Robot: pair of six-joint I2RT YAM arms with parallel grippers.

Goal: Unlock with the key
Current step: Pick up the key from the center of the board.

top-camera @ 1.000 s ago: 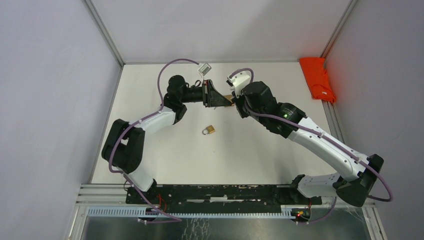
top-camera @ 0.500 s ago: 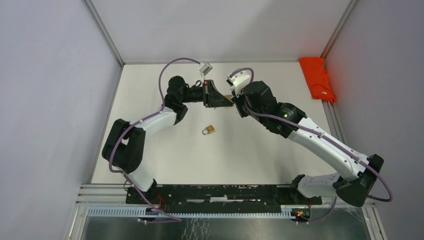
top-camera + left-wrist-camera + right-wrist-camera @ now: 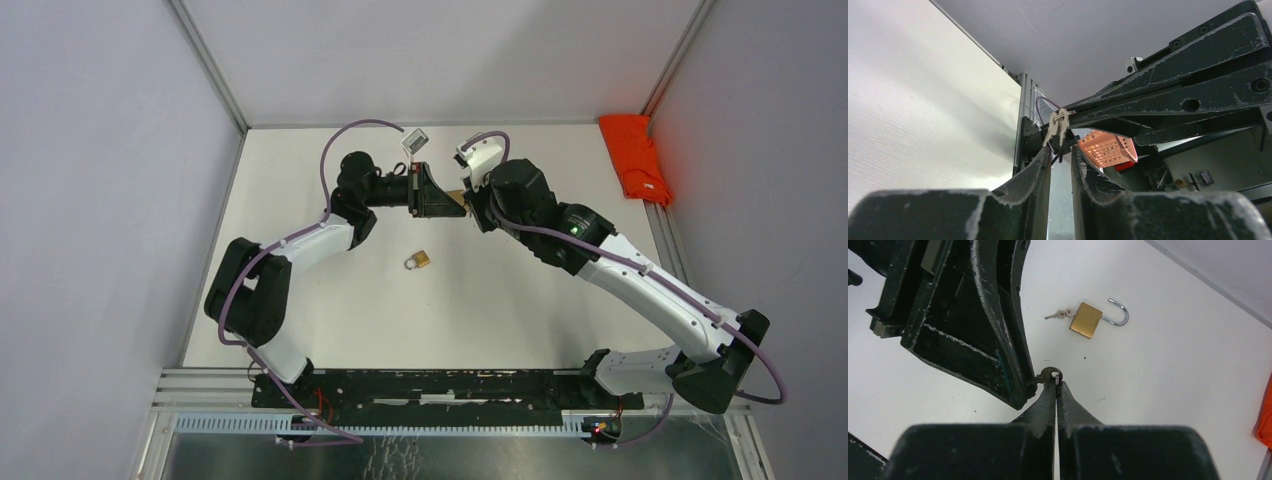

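Right wrist view: the right gripper (image 3: 1056, 383) is pressed fully together, its tips pinching the ring of a key (image 3: 1046, 375). The key sticks out sideways from those tips and meets the end of the left gripper (image 3: 1061, 153), whose dark fingers (image 3: 998, 335) fill the upper left of this view. Both are held up off the table (image 3: 500, 290).

In the left wrist view the left gripper's two fingers stand a narrow slit apart. The key hangs from the right gripper's tip above them and its blade dips into the slit, with light showing on either side of it, so the left holds nothing.

The padlock (image 3: 1086, 320) lies flat on the table, apart from both grippers. Its brass body is toward the arms' meeting point. Its shackle (image 3: 1118, 312) is swung open, with one leg free of the body. A small bunch of keys (image 3: 1059, 314) lies touching the body's end opposite the shackle. Whether one of them sits in the keyhole is too small to tell.

From the top view the arms meet tip to tip at the far middle of the table, the padlock nearer the bases. An orange cloth (image 3: 633, 155) lies at the far right edge, well apart.
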